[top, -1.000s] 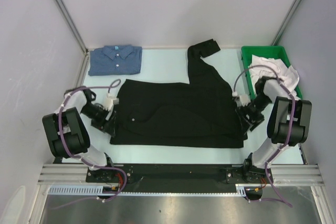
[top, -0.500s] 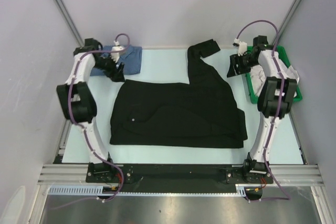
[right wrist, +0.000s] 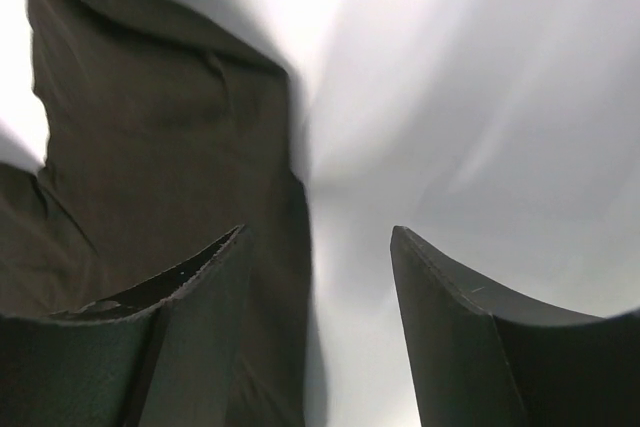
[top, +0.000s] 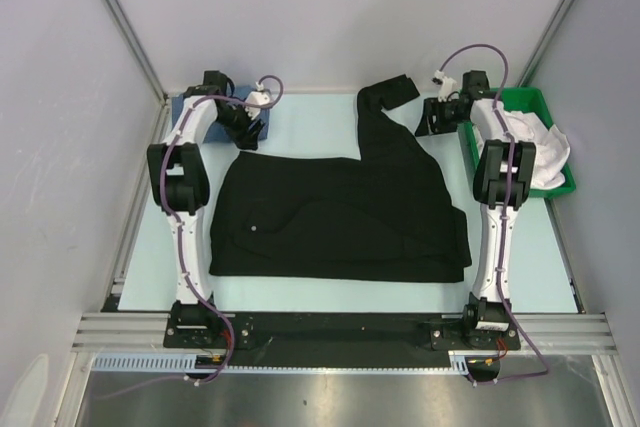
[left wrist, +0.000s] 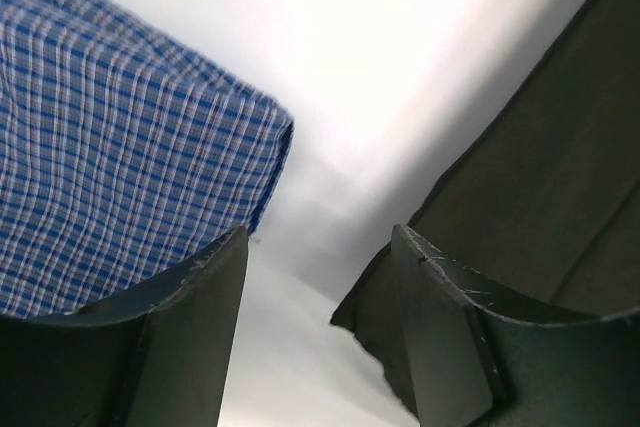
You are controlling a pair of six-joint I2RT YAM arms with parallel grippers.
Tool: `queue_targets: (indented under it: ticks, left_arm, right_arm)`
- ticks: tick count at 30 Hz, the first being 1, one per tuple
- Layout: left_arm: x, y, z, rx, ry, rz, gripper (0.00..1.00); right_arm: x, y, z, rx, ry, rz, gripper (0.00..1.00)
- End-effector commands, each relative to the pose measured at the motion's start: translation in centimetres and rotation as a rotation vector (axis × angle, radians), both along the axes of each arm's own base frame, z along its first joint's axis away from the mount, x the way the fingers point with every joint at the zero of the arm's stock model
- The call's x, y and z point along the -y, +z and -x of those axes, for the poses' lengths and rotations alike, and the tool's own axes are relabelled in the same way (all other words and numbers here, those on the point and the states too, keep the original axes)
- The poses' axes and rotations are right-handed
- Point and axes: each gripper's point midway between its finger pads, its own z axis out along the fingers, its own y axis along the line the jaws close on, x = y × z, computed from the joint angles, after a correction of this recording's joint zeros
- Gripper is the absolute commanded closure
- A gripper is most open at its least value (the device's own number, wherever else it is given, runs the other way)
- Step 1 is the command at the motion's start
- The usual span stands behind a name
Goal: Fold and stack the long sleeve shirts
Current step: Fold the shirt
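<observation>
The large black shirt (top: 340, 217) lies spread flat mid-table, one sleeve (top: 388, 97) reaching toward the back wall. The folded blue shirt (left wrist: 110, 147) sits at the back left, mostly hidden under my left arm in the top view. My left gripper (top: 248, 131) hovers open and empty over the bare strip between the blue shirt and the black shirt's back-left corner (left wrist: 400, 317). My right gripper (top: 432, 119) is open and empty just right of the black sleeve (right wrist: 150, 127), with the sleeve's edge under its left finger.
A green bin (top: 500, 97) holding white cloth (top: 540, 142) stands at the back right, close behind my right arm. Grey walls enclose the table on three sides. Both arms stretch far out from their bases along the table's sides.
Both arms have swung from the black shirt's near corners out to the back of the table. The left now sits beside the blue shirt, the right beside the black sleeve.
</observation>
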Motion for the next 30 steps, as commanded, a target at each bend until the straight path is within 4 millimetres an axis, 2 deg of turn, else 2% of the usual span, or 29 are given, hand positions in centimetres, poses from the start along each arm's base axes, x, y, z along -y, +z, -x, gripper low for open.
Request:
queue_targets:
  ticks: [1, 3, 5, 9, 14, 17, 21, 22, 27, 30]
  left_arm:
    - [-1.2, 0.2, -1.0, 0.053, -0.047, -0.061, 0.35]
    - [-1.2, -0.3, -0.7, 0.044, -0.059, -0.06, 0.35]
    - [-1.0, -0.5, -0.3, 0.041, -0.078, -0.051, 0.35]
    - [-1.0, -1.1, -0.4, 0.041, -0.091, -0.052, 0.37]
    - [-1.0, -1.4, 0.0, 0.046, -0.151, -0.069, 0.43]
    - [-0.9, -1.1, 0.6, 0.046, -0.189, -0.073, 0.44]
    - [-0.4, 0.4, 1.2, 0.061, -0.226, -0.048, 0.45]
    - [-0.2, 1.2, 1.3, 0.073, -0.227, -0.039, 0.44]
    - [-0.5, 1.3, 1.4, 0.073, -0.232, -0.055, 0.4]
    - [-0.4, 2.1, 1.4, 0.084, -0.225, -0.035, 0.38]
  right_arm:
    - [-3.1, 1.1, -2.7, 0.096, 0.025, -0.049, 0.36]
    - [-4.1, 1.1, -3.3, 0.119, 0.034, -0.054, 0.36]
    - [-4.8, 0.3, -3.3, 0.105, 0.04, -0.059, 0.36]
    - [-4.7, -0.5, -3.6, 0.103, 0.029, -0.06, 0.39]
    - [-4.7, -1.1, -3.8, 0.091, 0.011, -0.064, 0.51]
    - [-4.7, -0.6, -3.9, 0.098, 0.008, -0.068, 0.57]
    - [-4.8, -0.3, -3.7, 0.096, 0.01, -0.073, 0.6]
    - [-4.9, -0.4, -3.6, 0.09, 0.012, -0.077, 0.64]
    - [-4.9, -0.2, -3.4, 0.091, 0.016, -0.077, 0.68]
    - [-4.9, -0.1, -3.5, 0.095, 0.012, -0.077, 0.69]
